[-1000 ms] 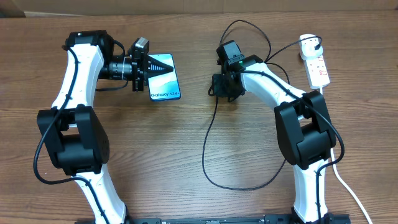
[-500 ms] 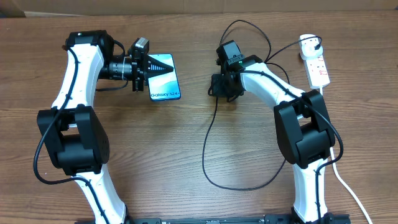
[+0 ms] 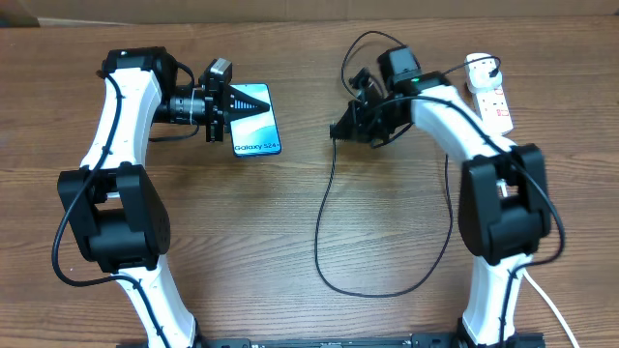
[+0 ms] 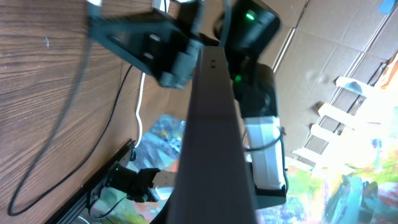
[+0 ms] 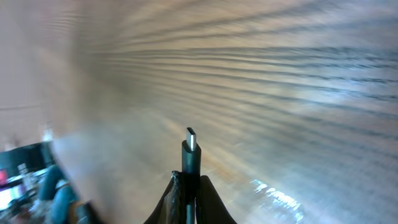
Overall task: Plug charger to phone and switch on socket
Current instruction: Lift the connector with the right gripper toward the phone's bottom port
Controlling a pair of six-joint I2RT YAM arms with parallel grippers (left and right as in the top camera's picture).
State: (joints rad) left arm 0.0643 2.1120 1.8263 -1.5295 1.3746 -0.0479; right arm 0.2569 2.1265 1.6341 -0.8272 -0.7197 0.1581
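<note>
Charger [image 3: 320,217]: light, limp cable, small stiff plug [image 5: 191,142]; hold just behind the tip, where right gripper [image 5: 188,182] jaws pinch it; left gripper [image 3: 227,114] jaws clamp the phone [image 3: 259,126].

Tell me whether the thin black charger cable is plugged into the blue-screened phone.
Out. The black charger connector juts bare from the right gripper's shut jaws, apart from the blue-screened phone.

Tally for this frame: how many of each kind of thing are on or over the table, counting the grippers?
phone: 1
charger: 1
socket: 1
grippers, left gripper and right gripper: 2
Total: 5
</note>
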